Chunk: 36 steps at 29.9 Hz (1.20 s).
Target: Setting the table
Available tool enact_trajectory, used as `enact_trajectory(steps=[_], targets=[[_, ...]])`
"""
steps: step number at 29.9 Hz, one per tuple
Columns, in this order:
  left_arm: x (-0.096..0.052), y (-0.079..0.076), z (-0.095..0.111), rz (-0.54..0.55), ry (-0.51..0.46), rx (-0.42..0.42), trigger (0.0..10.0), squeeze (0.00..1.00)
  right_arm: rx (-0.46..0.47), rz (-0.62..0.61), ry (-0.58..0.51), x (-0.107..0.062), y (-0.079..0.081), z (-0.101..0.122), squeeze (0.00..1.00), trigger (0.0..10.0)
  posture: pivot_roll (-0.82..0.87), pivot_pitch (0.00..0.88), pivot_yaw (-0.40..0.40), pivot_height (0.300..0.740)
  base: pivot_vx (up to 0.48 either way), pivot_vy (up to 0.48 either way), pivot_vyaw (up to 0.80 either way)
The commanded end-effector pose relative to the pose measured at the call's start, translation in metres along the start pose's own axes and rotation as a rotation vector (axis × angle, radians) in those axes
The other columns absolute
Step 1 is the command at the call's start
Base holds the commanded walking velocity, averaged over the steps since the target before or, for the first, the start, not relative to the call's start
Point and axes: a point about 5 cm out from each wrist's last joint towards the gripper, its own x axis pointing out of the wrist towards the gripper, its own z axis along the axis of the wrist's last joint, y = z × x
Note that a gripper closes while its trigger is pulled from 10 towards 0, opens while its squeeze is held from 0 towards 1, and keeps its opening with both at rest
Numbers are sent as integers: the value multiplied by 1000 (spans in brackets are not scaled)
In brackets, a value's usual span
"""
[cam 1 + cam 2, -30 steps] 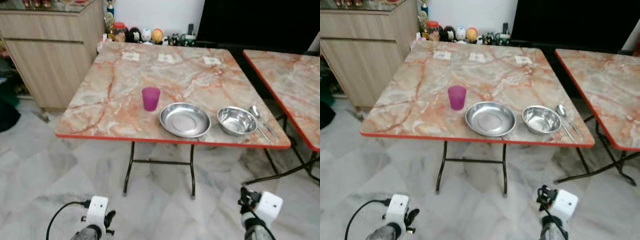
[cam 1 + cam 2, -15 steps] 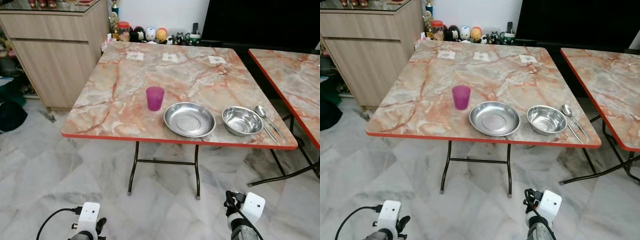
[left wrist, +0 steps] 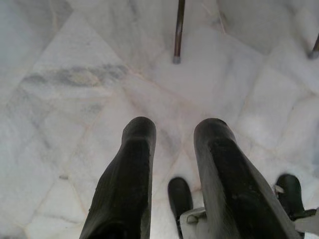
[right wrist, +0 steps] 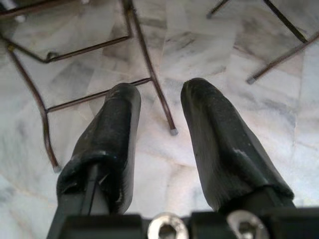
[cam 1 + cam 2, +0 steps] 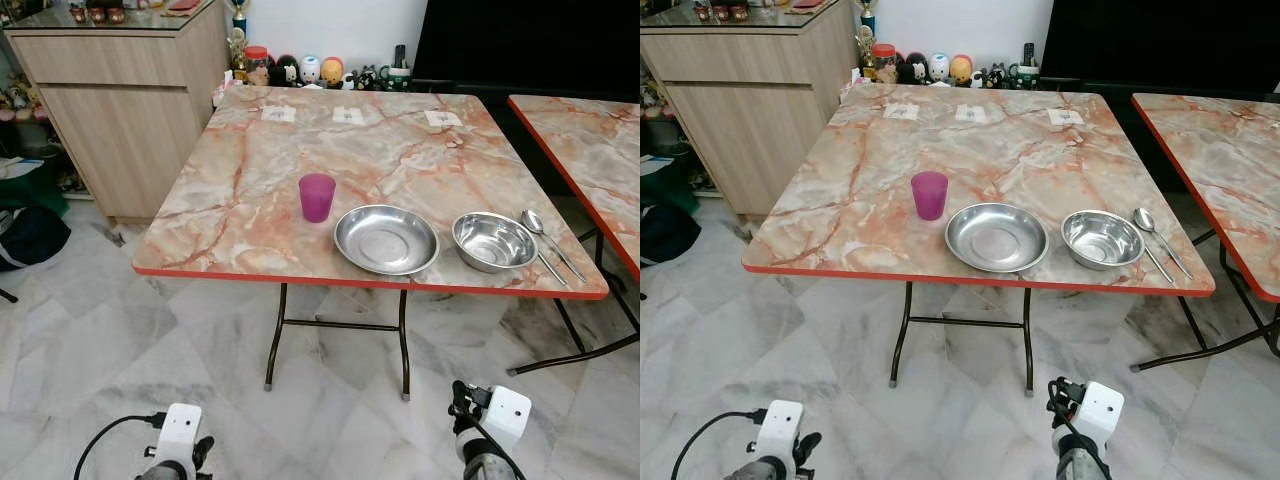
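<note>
fingers of the left gripper and right gripper stand a little apart, holding nothing, both high over the marble floor. the arms are cut off at the frame's bottom edge. well ahead, on the table, sit a purple cup, plate, bowl and spoon. the view has shifted since earlier; the tableware lies as before.
</note>
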Motion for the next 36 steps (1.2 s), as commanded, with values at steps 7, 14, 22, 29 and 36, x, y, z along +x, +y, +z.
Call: enact_trajectory(steps=[7, 14, 22, 29, 36], targets=[[-6, 1, -18, 8, 67, -16, 10000, 0, 18, 7, 1, 1, 3, -1, 0, 10000, 71, 0, -49, 740, 0, 0, 114], [-6, 2, -19, 4, 79, -9, 10000, 0, -1, 12, -68, 3, 5, 10, 0, 10000, 64, 0, -44, 740, 0, 0, 0], [-6, 1, -21, -3, 89, 2, 10000, 0, -26, 53, -304, 15, 20, 59, 0, 10000, 55, 0, -40, 740, 0, 0, 0], [-7, -1, -24, -6, 100, -7, 10000, 0, -51, 124, -442, 19, 33, 94, 0, 10000, 55, 0, -43, 740, 0, 0, 0], [-9, -2, -33, 9, 139, -29, 10000, 0, -84, 141, -444, 17, 36, 95, 0, 10000, 55, 0, -47, 740, 0, 116, 114]])
